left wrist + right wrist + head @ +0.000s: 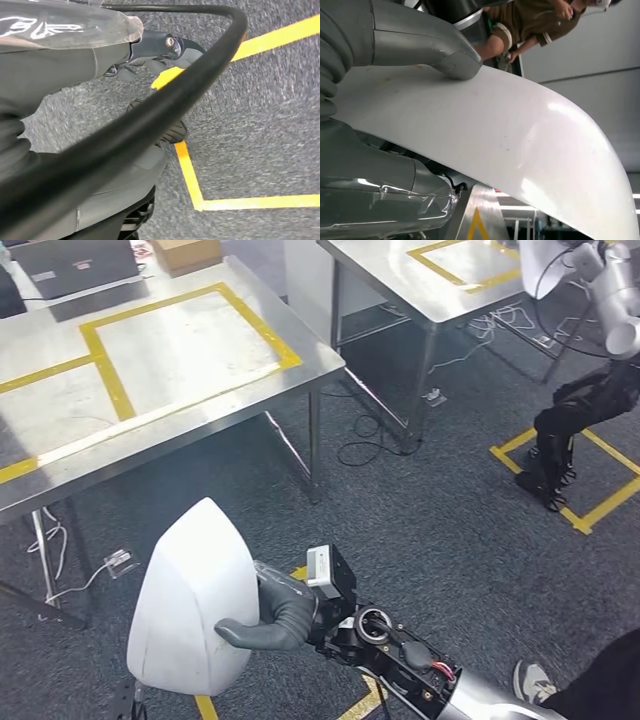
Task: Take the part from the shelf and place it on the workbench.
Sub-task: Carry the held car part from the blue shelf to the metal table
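Right hand (pixel 283 612) grasping the white curved part (pixel 192 600), thumb pressed on its smooth face, held above the grey carpet floor (pixel 453 520) just in front of the steel desk (pixel 151 370) marked with yellow tape. Left hand (pixel 158 50) hanging low over the floor; released or clenched, cannot tell. Person's shoe (pixel 532 680) near the right arm.

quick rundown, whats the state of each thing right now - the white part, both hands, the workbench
white part: held off the floor, not yet on the bench
right hand: grips the white part, thumb pressed on its surface
left hand: hangs over the carpet and yellow tape, nothing seen in it; open or shut unclear
workbench: bare steel top inside the yellow tape outline
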`<state>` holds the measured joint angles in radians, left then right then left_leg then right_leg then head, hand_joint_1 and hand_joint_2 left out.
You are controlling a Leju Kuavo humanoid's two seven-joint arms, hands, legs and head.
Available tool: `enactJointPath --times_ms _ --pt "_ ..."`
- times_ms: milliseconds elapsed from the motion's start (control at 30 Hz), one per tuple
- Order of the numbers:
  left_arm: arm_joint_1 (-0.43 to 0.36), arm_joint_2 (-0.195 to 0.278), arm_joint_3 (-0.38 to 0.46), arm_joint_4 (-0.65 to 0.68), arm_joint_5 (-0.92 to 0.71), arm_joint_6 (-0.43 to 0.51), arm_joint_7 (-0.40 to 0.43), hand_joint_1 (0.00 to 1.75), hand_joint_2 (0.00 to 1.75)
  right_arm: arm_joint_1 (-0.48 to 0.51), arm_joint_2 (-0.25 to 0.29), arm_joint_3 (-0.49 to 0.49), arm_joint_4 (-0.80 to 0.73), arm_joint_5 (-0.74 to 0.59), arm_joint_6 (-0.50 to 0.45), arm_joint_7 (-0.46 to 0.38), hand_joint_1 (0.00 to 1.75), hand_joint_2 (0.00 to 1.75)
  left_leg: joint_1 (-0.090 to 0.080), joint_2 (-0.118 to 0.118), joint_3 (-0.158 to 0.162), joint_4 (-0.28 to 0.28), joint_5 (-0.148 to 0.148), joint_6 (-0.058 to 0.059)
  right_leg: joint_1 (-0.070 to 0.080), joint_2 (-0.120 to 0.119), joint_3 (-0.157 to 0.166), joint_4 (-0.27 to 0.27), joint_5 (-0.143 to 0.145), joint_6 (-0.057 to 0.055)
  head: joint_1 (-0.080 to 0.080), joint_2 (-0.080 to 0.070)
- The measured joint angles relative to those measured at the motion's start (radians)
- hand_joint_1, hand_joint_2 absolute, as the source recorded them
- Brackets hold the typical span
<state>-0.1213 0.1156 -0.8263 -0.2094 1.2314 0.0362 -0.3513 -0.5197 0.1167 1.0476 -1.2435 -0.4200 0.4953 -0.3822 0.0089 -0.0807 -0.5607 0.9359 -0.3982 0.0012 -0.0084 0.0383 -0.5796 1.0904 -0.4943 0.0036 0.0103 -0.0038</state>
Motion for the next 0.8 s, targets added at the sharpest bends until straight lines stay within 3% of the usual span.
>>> enactJointPath --times_ms 33,100,167,233,300,367,400,433,533,600,667,733,800 --pt "-0.001 -0.001 0.000 0.000 0.000 0.000 0.000 0.00 1.75 0.000 0.000 0.000 0.000 0.000 0.000 0.000 1.73 1.75 0.000 -0.014 0.000 0.001 0.000 -0.003 -0.001 0.024 0.026 -0.067 0.030 -0.006 0.001 0.000" --pt "0.000 -0.003 0.000 0.000 0.000 0.000 0.000 0.00 1.75 -0.001 0.000 0.000 0.002 0.000 0.000 0.000 1.73 1.75 0.004 -0.038 -0.008 0.002 0.002 -0.012 0.000 0.050 0.054 -0.127 0.042 -0.013 0.003 0.000" --pt "0.004 -0.001 0.000 0.000 0.000 0.000 0.000 0.00 1.75 -0.003 0.001 0.000 0.003 0.000 0.000 0.000 1.73 1.75 0.007 -0.053 -0.016 0.001 0.006 -0.025 -0.001 0.032 0.064 -0.139 0.043 -0.018 0.005 0.000" --pt "0.006 0.001 0.000 0.000 0.000 0.000 0.000 0.00 1.75 -0.005 0.004 0.000 0.003 0.001 0.000 -0.001 1.73 1.75 0.002 -0.014 -0.035 0.037 -0.017 -0.034 -0.006 0.006 0.071 -0.153 0.049 -0.027 -0.004 0.000" --pt "0.001 0.000 0.000 0.000 0.000 0.000 0.000 0.00 1.75 -0.005 0.006 0.000 0.004 0.001 0.000 -0.001 1.73 1.75 0.002 0.045 -0.094 0.154 -0.076 -0.042 -0.007 -0.025 0.074 -0.159 0.051 -0.033 -0.020 0.000" --pt "-0.002 0.000 0.000 0.000 0.000 0.000 0.000 0.00 1.75 -0.003 0.005 0.000 0.008 0.001 -0.001 0.001 1.73 1.75 0.009 0.065 -0.162 0.279 -0.120 -0.051 -0.006 -0.055 0.073 -0.159 0.049 -0.033 -0.030 0.000" --pt "-0.001 0.000 0.000 0.000 -0.001 0.000 0.000 0.00 1.75 -0.002 0.005 0.000 0.009 0.002 -0.002 0.002 1.73 1.75 0.012 0.070 -0.173 0.296 -0.117 -0.056 -0.007 -0.069 0.073 -0.159 0.047 -0.032 -0.033 0.000" --pt "0.000 0.001 0.000 0.000 -0.001 0.000 0.000 0.00 1.75 -0.002 0.005 0.000 0.010 0.002 -0.004 0.003 1.73 1.75 0.016 0.075 -0.160 0.270 -0.093 -0.059 -0.008 -0.082 0.074 -0.158 0.045 -0.030 -0.037 0.000" --pt "0.000 0.003 -0.001 0.000 -0.003 0.000 0.001 0.00 1.75 -0.003 0.006 0.000 0.010 0.001 -0.006 0.005 1.73 1.75 0.018 0.122 -0.053 0.058 0.000 -0.063 -0.008 -0.115 0.080 -0.153 0.032 -0.014 -0.051 0.000" --pt "-0.004 0.002 -0.001 0.000 -0.005 0.000 0.002 0.00 1.75 -0.004 0.006 0.000 0.010 0.001 -0.006 0.006 1.73 1.75 0.013 0.134 -0.025 0.003 0.011 -0.049 -0.003 -0.131 0.086 -0.151 0.024 -0.001 -0.052 0.000" --pt "-0.003 0.002 -0.001 0.000 -0.008 0.000 0.004 0.00 1.75 -0.005 0.006 0.000 0.010 0.001 -0.008 0.008 1.73 1.75 0.010 0.112 -0.025 0.006 0.008 -0.030 -0.003 -0.142 0.094 -0.152 0.017 0.011 -0.045 0.000" --pt "-0.001 0.003 -0.001 0.000 -0.010 0.000 0.005 0.00 1.75 -0.005 0.006 0.000 0.009 0.001 -0.009 0.008 1.73 1.75 0.014 0.094 -0.022 0.005 0.007 -0.016 -0.007 -0.116 0.085 -0.120 -0.010 0.020 -0.037 0.000" --pt "-0.004 0.003 -0.001 0.000 -0.010 0.000 0.005 0.00 1.75 -0.004 0.005 0.000 0.009 0.001 -0.010 0.010 1.73 1.75 0.014 0.076 -0.019 0.004 0.007 -0.005 -0.009 -0.067 0.032 0.000 -0.074 0.024 -0.023 0.000"
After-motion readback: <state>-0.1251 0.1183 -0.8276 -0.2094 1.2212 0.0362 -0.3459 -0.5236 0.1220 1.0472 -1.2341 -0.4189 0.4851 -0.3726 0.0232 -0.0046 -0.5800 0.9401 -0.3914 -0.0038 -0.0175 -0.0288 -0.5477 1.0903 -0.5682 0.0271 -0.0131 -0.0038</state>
